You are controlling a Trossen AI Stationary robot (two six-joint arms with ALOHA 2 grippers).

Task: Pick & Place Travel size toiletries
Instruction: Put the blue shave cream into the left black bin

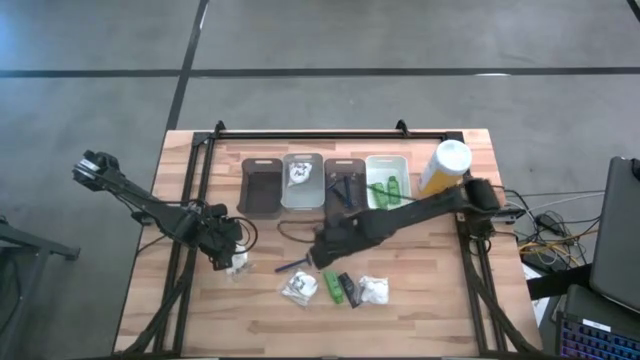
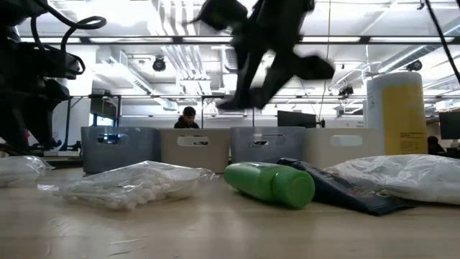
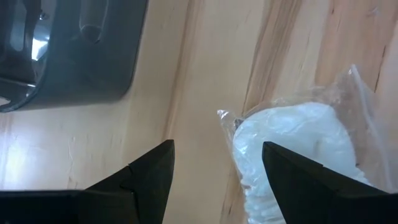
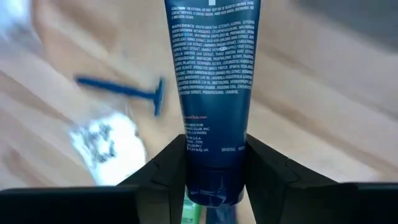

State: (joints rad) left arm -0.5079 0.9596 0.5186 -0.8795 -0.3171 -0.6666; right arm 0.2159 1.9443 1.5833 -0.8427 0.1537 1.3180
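Note:
My right gripper (image 1: 322, 252) (image 4: 214, 171) hangs over the table's middle, shut on a dark tube (image 4: 214, 68) with white print. Below it lie a blue razor (image 1: 290, 265) (image 4: 124, 90), two white fluffy packets (image 1: 298, 288) (image 1: 374, 290), a green bottle (image 1: 331, 287) (image 2: 269, 183) and a black tube (image 1: 347, 288). My left gripper (image 1: 225, 252) (image 3: 214, 180) is open, low over the table's left part. A third white packet (image 1: 238, 263) (image 3: 292, 140) lies flat beside one of its fingers. My right gripper pinches the dark tube between its two fingers (image 4: 165, 168), at the end with the small print (image 4: 214, 146). The fingers lie across the tube, which points forward from them. It is lifted clear of the table. My left gripper: I cannot tell whether its finger (image 3: 298, 180) touches the white packet.
Four bins stand in a row toward the far edge: dark (image 1: 262, 185), light with a white packet (image 1: 302, 180), dark with razors (image 1: 343, 185), white with green bottles (image 1: 388, 180). A tall yellow bottle (image 1: 447, 165) stands at their right. Bare wood lies along the near edge.

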